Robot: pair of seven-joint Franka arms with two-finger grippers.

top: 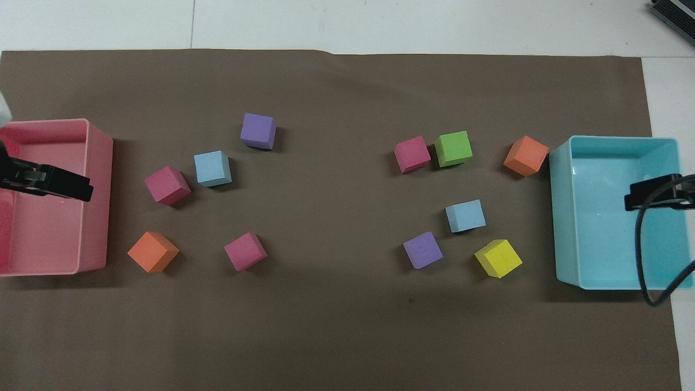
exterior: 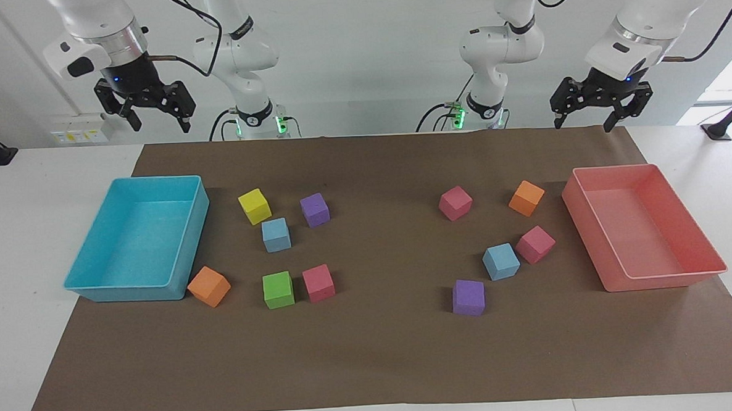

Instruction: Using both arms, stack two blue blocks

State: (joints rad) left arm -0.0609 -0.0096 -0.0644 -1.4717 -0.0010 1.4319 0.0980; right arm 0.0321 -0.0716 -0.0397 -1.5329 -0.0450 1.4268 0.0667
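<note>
Start of task; nothing is stacked. Lower right of centre in the facing view, one blue block [exterior: 500, 261] lies on the worktop [exterior: 378, 353] beside a pink cube [exterior: 535, 244]. Left of centre, the second blue block [exterior: 276, 235] lies between a yellow cube [exterior: 255, 206] and a green cube [exterior: 278, 289], well apart from the first. At upper right the left gripper [exterior: 586, 122], and at upper left the right gripper [exterior: 159, 122], hang raised, fingers wide and empty. Both picks and the stacking remain.
</note>
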